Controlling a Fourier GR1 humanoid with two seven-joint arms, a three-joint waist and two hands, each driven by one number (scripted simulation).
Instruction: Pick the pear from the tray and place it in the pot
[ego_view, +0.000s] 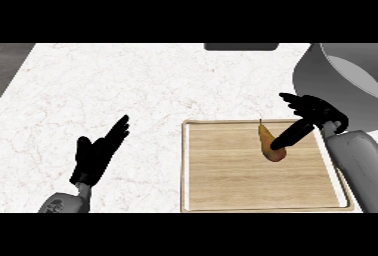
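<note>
Pear (270, 143): slim, orange-brown, dark stem up, on wooden tray (221, 190), upper right part. Right hand (310, 117) over tray's far right corner; thumb lies across pear, other fingers spread, not closed round it. Grey pot (325, 75) just beyond tray, cut by right edge. Left hand (100, 152) open, fingers straight, over bare marble counter (111, 85). No writing visible.
</note>
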